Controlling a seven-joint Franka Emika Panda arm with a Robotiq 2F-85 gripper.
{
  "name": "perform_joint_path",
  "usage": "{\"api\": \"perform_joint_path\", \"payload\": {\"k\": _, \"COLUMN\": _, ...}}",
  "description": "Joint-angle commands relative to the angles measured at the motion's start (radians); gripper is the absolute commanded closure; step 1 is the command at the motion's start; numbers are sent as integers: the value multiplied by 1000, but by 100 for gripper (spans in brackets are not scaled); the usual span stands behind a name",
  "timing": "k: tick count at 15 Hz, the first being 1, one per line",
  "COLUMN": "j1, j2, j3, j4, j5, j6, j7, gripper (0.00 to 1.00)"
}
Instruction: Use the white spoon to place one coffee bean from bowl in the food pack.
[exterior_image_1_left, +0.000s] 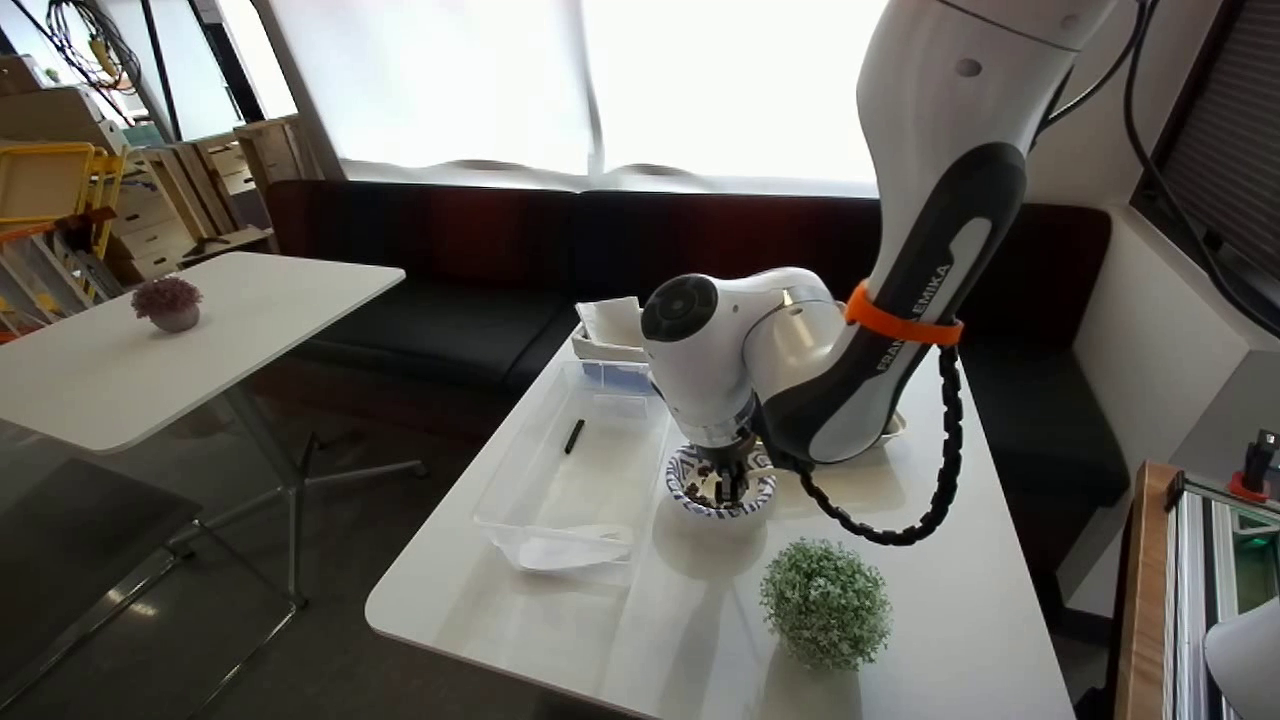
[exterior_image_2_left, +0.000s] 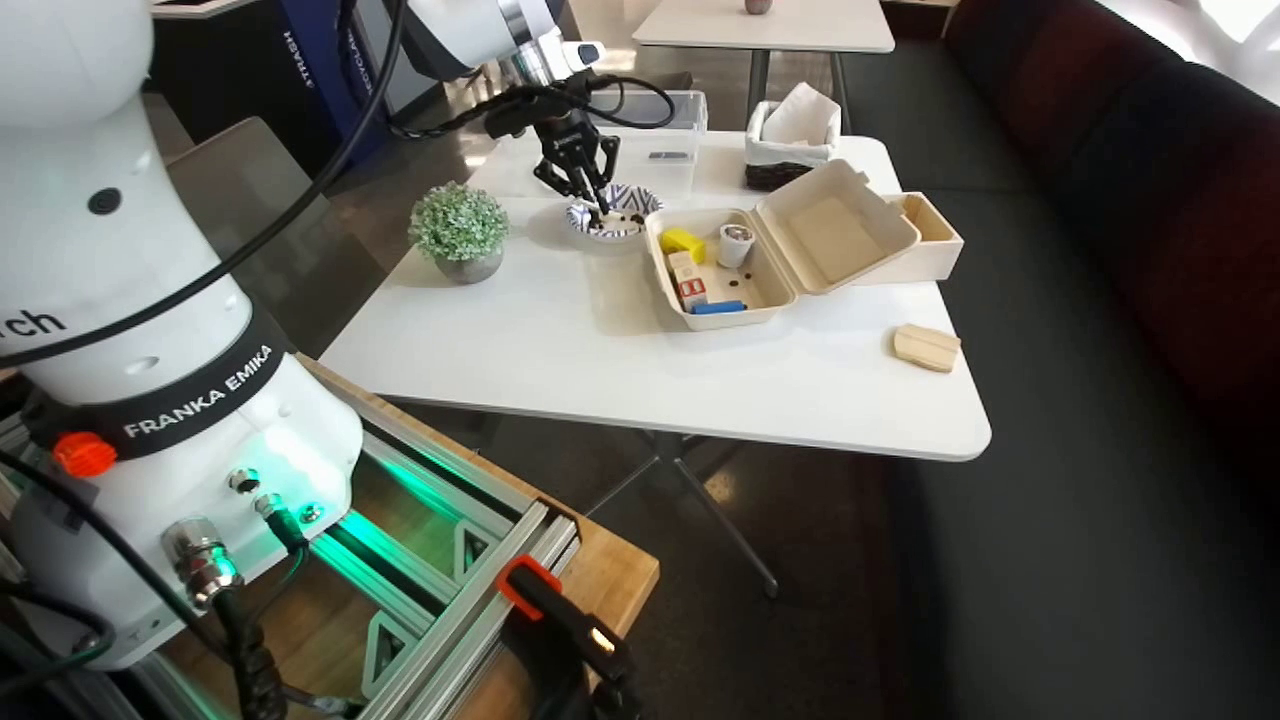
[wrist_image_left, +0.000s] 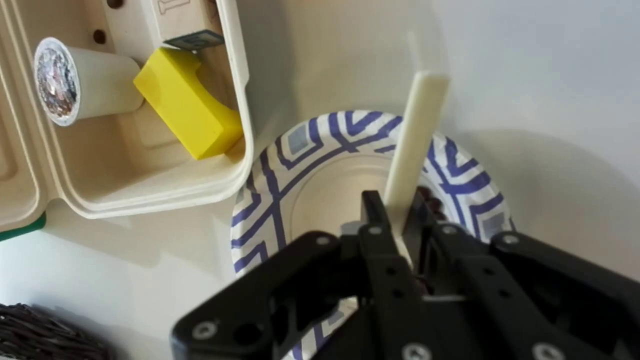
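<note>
My end effector (wrist_image_left: 395, 209) is pinched tight on the white spoon (wrist_image_left: 419, 125), head hidden; coffee beans (wrist_image_left: 434, 203) in bowl (wrist_image_left: 327, 195); I should scoop 1 shallowly, hold level, then swing to food pack (wrist_image_left: 105, 160), toward the tabletop (exterior_image_2_left: 600, 370) edge along the bench (exterior_image_2_left: 1080, 480).

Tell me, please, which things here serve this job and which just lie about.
For the job: white spoon gripped in the jaws; round blue-patterned white paper bowl; small brown coffee beans; cream rectangular clamshell food pack.
Lying about: bushy green potted plant; clear rectangular plastic bin; pale wooden block.
</note>
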Motion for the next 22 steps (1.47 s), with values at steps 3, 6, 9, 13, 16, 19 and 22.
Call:
{"api": "perform_joint_path", "payload": {"k": 3, "j1": 14, "j2": 37, "j3": -1, "j4": 38, "j5": 5, "j6": -17, "j7": -50, "gripper": 96}}
{"api": "perform_joint_path", "payload": {"k": 6, "j1": 16, "j2": 45, "j3": -2, "j4": 50, "j5": 2, "j6": 0, "j7": -51, "gripper": 96}}
{"api": "perform_joint_path", "payload": {"k": 9, "j1": 19, "j2": 48, "j3": -5, "j4": 58, "j5": -2, "j6": 18, "j7": -41, "gripper": 96}}
{"api": "perform_joint_path", "payload": {"k": 13, "j1": 17, "j2": 54, "j3": -4, "j4": 64, "j5": 2, "j6": 31, "j7": -41, "gripper": 96}}
{"api": "perform_joint_path", "payload": {"k": 16, "j1": 17, "j2": 60, "j3": -4, "j4": 66, "j5": 4, "j6": 42, "j7": -42, "gripper": 96}}
{"api": "perform_joint_path", "payload": {"k": 19, "j1": 23, "j2": 72, "j3": -12, "j4": 70, "j5": -1, "j6": 76, "j7": -23, "gripper": 96}}
{"api": "perform_joint_path", "payload": {"k": 22, "j1": 31, "j2": 80, "j3": -29, "j4": 70, "j5": -7, "j6": 118, "j7": -1, "gripper": 96}}
